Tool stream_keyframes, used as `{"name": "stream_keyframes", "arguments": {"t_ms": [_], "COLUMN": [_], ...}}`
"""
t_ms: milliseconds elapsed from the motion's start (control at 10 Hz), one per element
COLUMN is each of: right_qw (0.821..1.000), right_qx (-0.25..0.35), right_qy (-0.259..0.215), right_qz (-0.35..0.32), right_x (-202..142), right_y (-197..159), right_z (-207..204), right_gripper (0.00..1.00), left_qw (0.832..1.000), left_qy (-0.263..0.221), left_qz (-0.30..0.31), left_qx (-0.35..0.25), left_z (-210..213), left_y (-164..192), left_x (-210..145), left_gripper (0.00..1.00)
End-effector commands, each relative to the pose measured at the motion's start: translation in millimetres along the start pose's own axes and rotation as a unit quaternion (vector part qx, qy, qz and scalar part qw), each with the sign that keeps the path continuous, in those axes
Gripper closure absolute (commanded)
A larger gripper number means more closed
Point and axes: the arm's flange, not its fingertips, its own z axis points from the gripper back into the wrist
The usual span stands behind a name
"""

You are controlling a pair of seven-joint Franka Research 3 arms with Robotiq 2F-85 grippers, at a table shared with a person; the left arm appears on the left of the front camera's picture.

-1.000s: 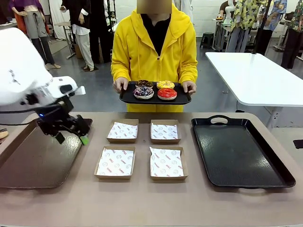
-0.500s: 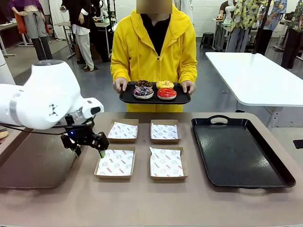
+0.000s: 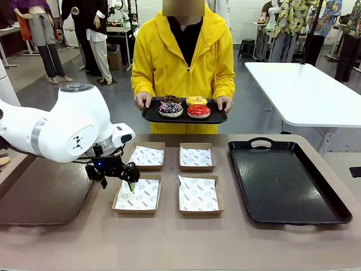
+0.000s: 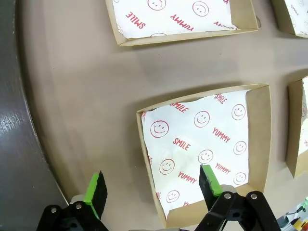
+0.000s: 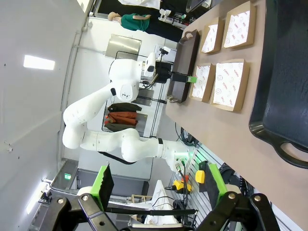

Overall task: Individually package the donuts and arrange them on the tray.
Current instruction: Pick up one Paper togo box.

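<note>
Matt brown cardboard boxes [image 3: 135, 212] with paper liners [image 3: 137, 193] — big black tray [image 3: 287, 183] glossy, finely pebbled.

four boxes [image 3: 197, 195] left of table tray [image 3: 282, 180], donuts [image 3: 198, 112] on held tray [image 3: 149, 117] behind

I count four ring donuts [image 3: 198, 112], all whole, unwrapped and lying flat, icing up, in a two-by-two block. They sit on a small black serving tray [image 3: 151, 116] that a person [image 3: 158, 62] holds level beyond the far edge of the tabletop [image 3: 169, 243].

Row nearer me: chocolate donut with coloured sprinkles [image 3: 171, 110] on the left, glossy red-iced donut [image 3: 199, 112] on the right.

Far row: dark chocolate donut [image 3: 172, 100] on the left, yellow-iced donut [image 3: 197, 101] on the right.

Neighbours lie close together. I cannot tell whether they touch.
</note>
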Motion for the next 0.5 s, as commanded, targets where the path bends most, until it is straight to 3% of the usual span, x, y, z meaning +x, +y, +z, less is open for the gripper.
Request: {"name": "stream_keyframes", "arguments": {"t_ms": [0, 400], "right_qw": [1.000, 1.000], "right_qx": [0.009, 0.009], "right_qy": [-0.004, -0.004], "right_qz": [0.005, 0.005], "right_x": [0.7, 0.7], "right_y": [1.5, 1.5], "right_z": [0.4, 0.4], "right_gripper": [0.00, 0.00], "left_qw": [1.000, 1.000], "left_qy": [0.006, 0.006], "left_qz": [0.002, 0.002], "left_qx": [0.003, 0.003], "left_z": [-1.3, -1.3], "left_y": [2.6, 2.6], "left_x": [-2.6, -2.6], "left_gripper": [0.00, 0.00]}}
